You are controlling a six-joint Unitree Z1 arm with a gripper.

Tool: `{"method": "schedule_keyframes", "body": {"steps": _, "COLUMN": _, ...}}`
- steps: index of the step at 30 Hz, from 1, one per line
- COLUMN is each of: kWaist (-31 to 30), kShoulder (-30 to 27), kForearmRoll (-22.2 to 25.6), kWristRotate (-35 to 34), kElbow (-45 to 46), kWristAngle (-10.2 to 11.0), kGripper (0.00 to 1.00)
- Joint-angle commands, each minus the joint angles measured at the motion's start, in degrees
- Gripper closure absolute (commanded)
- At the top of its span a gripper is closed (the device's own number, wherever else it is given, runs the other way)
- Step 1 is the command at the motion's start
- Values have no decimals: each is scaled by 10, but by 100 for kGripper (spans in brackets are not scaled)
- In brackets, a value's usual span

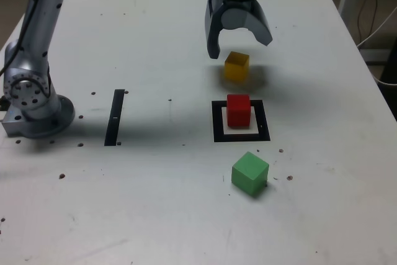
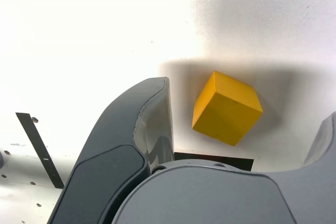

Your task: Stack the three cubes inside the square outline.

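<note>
Two released jaws of the pincer (image 1: 239,49) hang above the yellow cube (image 1: 237,67), which lies between them in the wrist view, turned askew; advise aligning the jaws with opposite flat faces before descending and closing squarely. Smooth, matt, sharp-edged block; beyond it from the pincer, red cube (image 1: 239,111) within the black square outline (image 1: 218,135), green cube (image 1: 250,173) farther off, all on a glossy speckled white table (image 1: 149,215)
</note>
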Motion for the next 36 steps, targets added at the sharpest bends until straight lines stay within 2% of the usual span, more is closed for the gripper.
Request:
{"method": "schedule_keyframes", "body": {"steps": 1, "kWaist": 0, "kShoulder": 1, "kForearmRoll": 4, "kWristRotate": 9, "kElbow": -1, "kWristAngle": 3, "kGripper": 1}}
{"method": "schedule_keyframes", "body": {"steps": 19, "kWaist": -1, "kShoulder": -3, "kForearmRoll": 3, "kWristRotate": 201, "kElbow": -4, "kWristAngle": 28, "kGripper": 1}}
{"method": "schedule_keyframes", "body": {"steps": 24, "kWaist": -2, "kShoulder": -4, "kForearmRoll": 3, "kWristRotate": 208, "kElbow": -1, "kWristAngle": 37, "kGripper": 1}}
{"method": "schedule_keyframes", "body": {"steps": 36, "kWaist": -13, "kShoulder": 0, "kForearmRoll": -7, "kWristRotate": 206, "kElbow": 9, "kWristAngle": 38, "kGripper": 1}}
